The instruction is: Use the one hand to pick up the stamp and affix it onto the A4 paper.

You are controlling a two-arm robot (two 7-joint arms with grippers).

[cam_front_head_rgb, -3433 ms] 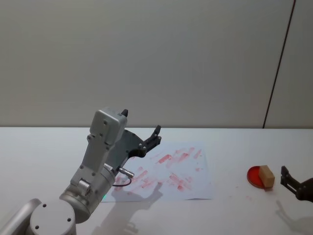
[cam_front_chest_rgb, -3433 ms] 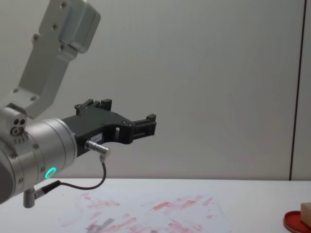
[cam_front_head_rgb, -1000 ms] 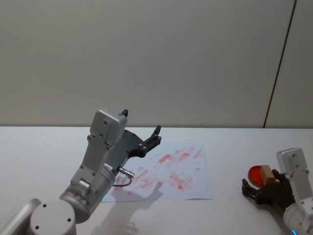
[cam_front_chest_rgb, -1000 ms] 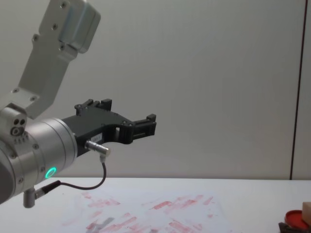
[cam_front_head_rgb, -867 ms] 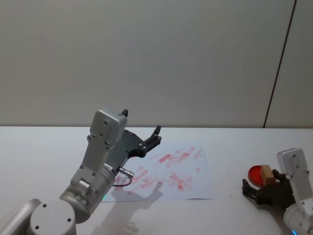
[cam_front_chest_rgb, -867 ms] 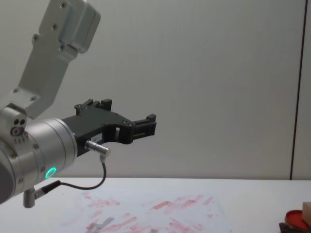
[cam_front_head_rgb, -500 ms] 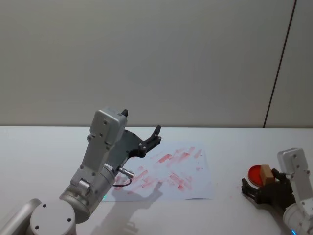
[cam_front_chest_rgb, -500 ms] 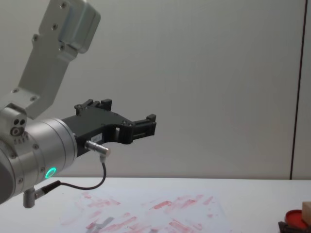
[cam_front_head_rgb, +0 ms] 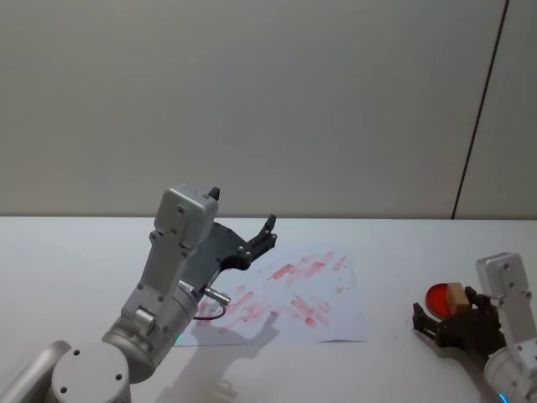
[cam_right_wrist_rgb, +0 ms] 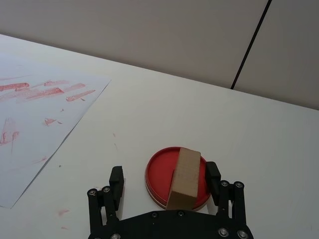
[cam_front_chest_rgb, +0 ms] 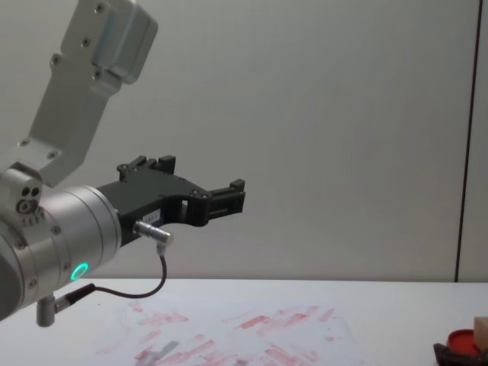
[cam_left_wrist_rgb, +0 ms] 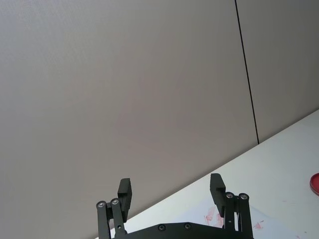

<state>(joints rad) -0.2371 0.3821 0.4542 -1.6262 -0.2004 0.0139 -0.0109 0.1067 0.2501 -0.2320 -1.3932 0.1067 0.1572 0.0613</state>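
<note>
Two black right-gripper fingers (cam_right_wrist_rgb: 116, 180) astride blocky tan stamp (cam_right_wrist_rgb: 183, 175)

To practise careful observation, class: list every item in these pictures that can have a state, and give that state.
right gripper: open, fingers flanking the stamp, not gripping it.
stamp: resting on the ink pad, ungripped.
ink pad: uncovered, red.
A4 paper: lying flat, covered in red prints.
left gripper: open, raised, holding nothing.

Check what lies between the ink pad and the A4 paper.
Only bare table with faint red specks separates ink pad and A4 paper, per the right wrist view.
</note>
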